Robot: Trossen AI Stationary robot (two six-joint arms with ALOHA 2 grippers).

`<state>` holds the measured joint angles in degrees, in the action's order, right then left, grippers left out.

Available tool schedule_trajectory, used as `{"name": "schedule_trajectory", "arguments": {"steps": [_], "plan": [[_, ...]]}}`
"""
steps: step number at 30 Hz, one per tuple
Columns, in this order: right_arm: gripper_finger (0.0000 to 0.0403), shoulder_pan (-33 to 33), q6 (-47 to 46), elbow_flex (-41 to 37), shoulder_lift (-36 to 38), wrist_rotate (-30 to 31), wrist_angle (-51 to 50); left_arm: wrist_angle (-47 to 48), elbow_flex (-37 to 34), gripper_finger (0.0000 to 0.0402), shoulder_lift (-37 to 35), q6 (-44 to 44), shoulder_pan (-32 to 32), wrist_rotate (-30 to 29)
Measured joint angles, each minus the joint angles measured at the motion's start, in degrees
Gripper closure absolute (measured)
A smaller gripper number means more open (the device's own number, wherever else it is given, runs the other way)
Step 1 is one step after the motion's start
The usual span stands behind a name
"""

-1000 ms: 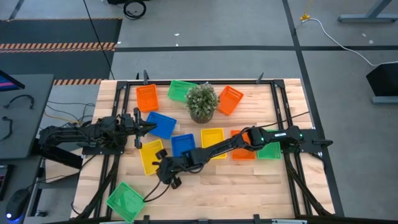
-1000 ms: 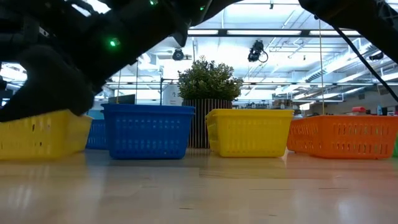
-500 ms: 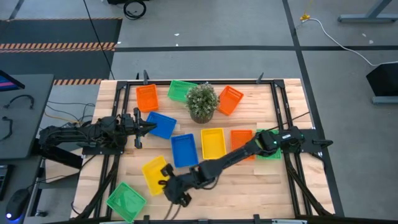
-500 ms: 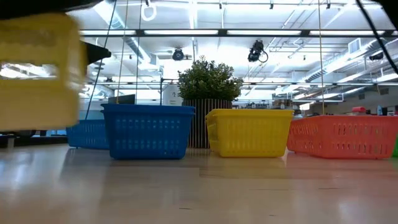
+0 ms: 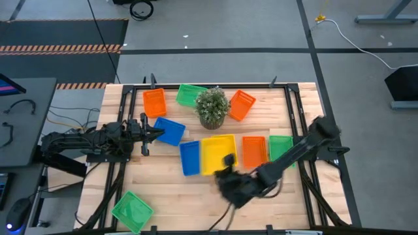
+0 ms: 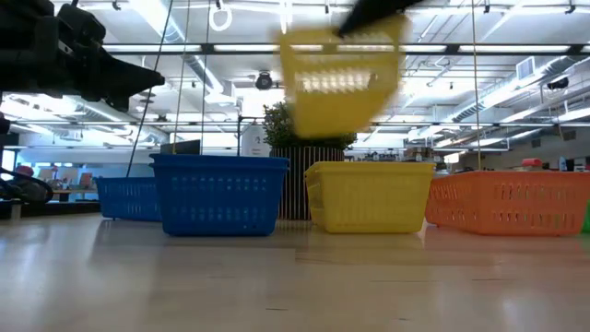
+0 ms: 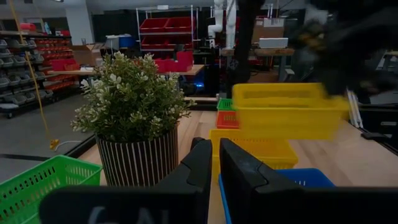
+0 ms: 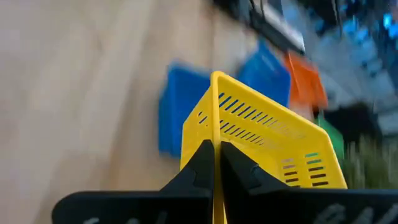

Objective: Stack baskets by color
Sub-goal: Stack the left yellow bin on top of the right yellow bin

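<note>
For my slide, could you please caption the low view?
Right claw carries a yellow basket above a second yellow basket.

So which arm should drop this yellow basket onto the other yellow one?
Right. The right gripper is shut on the lifted yellow basket, in the air above the resting yellow basket. The left gripper sits by a blue basket, carrying nothing.

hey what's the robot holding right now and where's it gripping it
The right gripper holds a yellow basket, pinched on its rim wall, lifted above the other yellow basket. The left gripper holds nothing.
</note>
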<state>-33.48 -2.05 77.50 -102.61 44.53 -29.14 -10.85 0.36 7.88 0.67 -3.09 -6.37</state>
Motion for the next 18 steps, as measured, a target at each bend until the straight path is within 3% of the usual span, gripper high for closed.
{"name": "schedule_trajectory", "arguments": {"steps": [4, 9, 13, 18], "plan": [[0.0392, 0.5, -6.3, -16.1, 9.8, 0.5, 7.1, 0.0, 0.0, 0.0366, 0.0, 0.0, 0.0, 0.0], [0.0392, 1.7, -0.3, -30.4, 14.8, -2.6, 29.5, 0.0, 0.0, 0.0369, 0.0, 0.0, 0.0, 0.0], [0.0391, 2.5, 5.4, -35.5, 14.6, -3.0, 38.7, 0.0, 0.0, 0.0364, 0.0, 0.0, 0.0, 0.0], [0.0389, 4.3, 6.4, -36.8, 13.7, -5.6, 40.0, 0.0, 0.0, 0.0362, 0.0, 0.0, 0.0, 0.0]]}}
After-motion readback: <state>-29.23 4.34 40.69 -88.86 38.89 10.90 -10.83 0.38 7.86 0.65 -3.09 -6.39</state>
